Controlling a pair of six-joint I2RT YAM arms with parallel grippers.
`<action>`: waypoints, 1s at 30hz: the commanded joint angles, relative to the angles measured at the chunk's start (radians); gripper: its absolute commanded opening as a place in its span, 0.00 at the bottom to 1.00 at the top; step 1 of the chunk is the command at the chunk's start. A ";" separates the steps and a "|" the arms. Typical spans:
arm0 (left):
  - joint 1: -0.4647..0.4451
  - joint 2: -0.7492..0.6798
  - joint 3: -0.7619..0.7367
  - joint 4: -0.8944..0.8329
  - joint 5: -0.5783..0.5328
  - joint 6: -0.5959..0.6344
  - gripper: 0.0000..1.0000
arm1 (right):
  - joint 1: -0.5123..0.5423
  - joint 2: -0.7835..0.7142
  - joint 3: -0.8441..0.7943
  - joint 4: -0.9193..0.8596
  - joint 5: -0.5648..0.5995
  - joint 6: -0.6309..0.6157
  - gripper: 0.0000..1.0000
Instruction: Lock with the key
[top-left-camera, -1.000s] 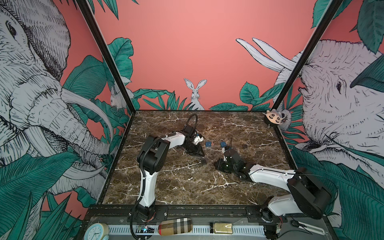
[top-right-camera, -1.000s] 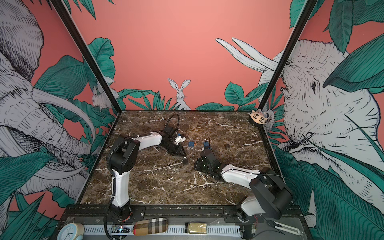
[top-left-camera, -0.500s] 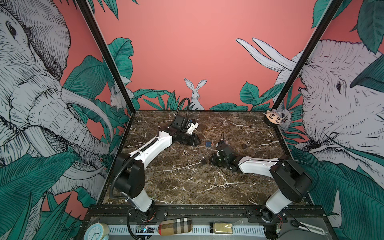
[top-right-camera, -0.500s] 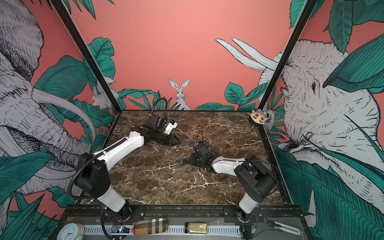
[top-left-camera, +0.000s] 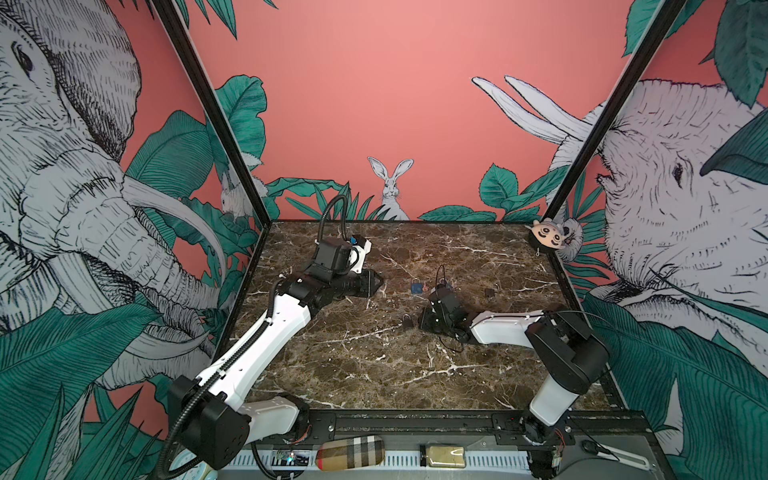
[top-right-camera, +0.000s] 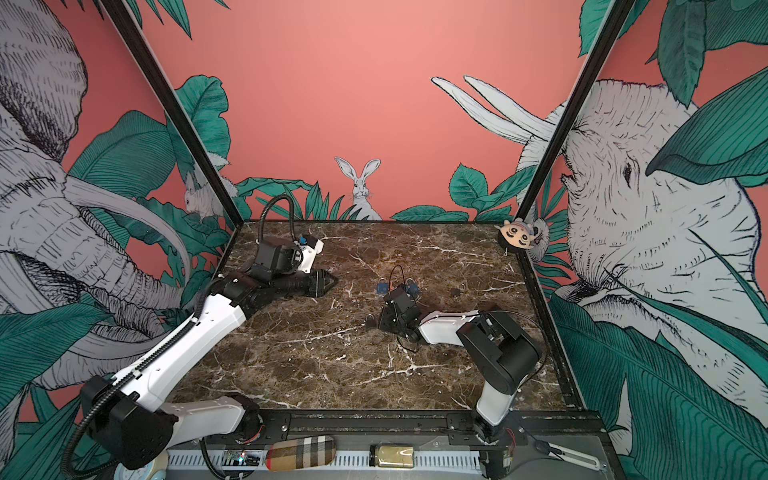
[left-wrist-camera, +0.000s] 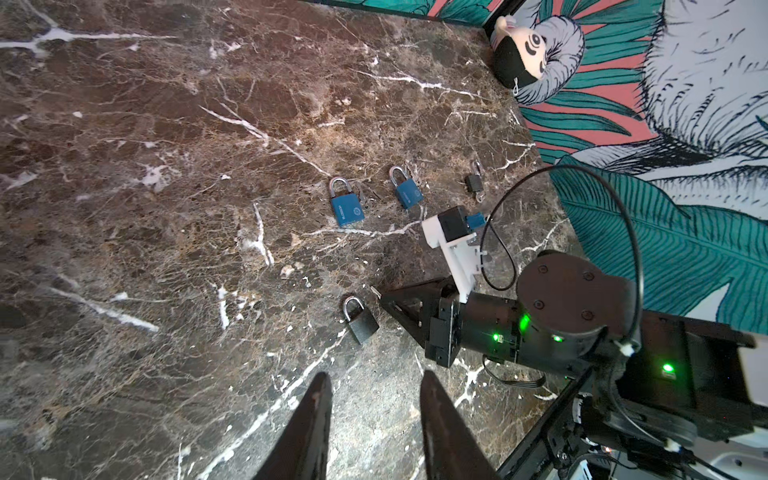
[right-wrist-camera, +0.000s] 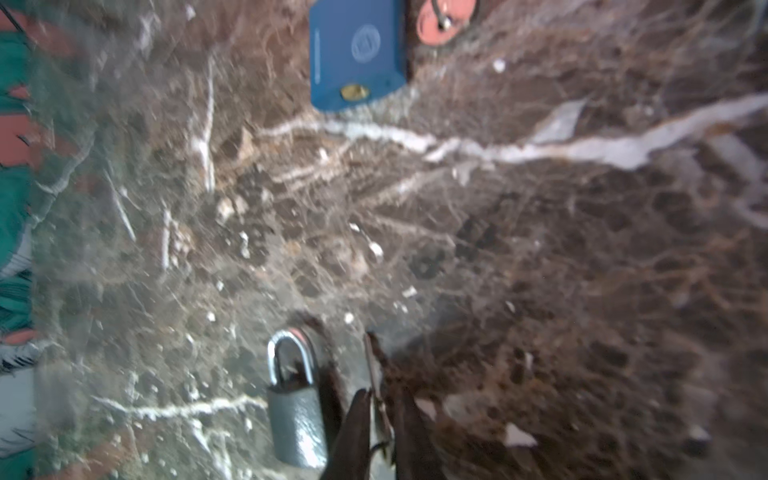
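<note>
A grey padlock (right-wrist-camera: 297, 424) with its shackle toward the back lies flat on the marble table, seen in both top views (top-left-camera: 408, 321) (top-right-camera: 370, 320) and in the left wrist view (left-wrist-camera: 360, 322). My right gripper (right-wrist-camera: 380, 399) sits low just beside it (top-left-camera: 420, 322), just opening around a thin silver key (right-wrist-camera: 376, 374) whose blade pokes past the fingertips. The key is beside the padlock, not in it. My left gripper (left-wrist-camera: 374, 384) hovers open and empty at the back left (top-left-camera: 376, 284), well apart from the padlock.
Two blue padlocks (left-wrist-camera: 347, 205) (left-wrist-camera: 407, 193) and a small black padlock (left-wrist-camera: 473, 183) lie behind the right gripper. A plush toy (top-left-camera: 548, 237) sits in the far right corner. A plaid case (top-left-camera: 351, 453) and a jar (top-left-camera: 442, 456) rest on the front rail.
The left arm has drawn back from the middle toward the far left, its jaws a little wider. The right gripper has shifted slightly left, staying low by the grey padlock.
</note>
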 joint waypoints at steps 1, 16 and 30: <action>0.006 -0.049 -0.032 0.021 -0.052 -0.025 0.36 | -0.003 0.024 0.004 -0.014 0.029 0.004 0.20; 0.013 -0.078 -0.041 -0.024 -0.115 0.001 0.45 | -0.002 -0.085 -0.005 -0.148 0.107 -0.040 0.47; 0.016 -0.077 -0.036 -0.079 -0.207 -0.002 0.60 | -0.088 -0.299 0.107 -0.592 0.325 -0.177 0.99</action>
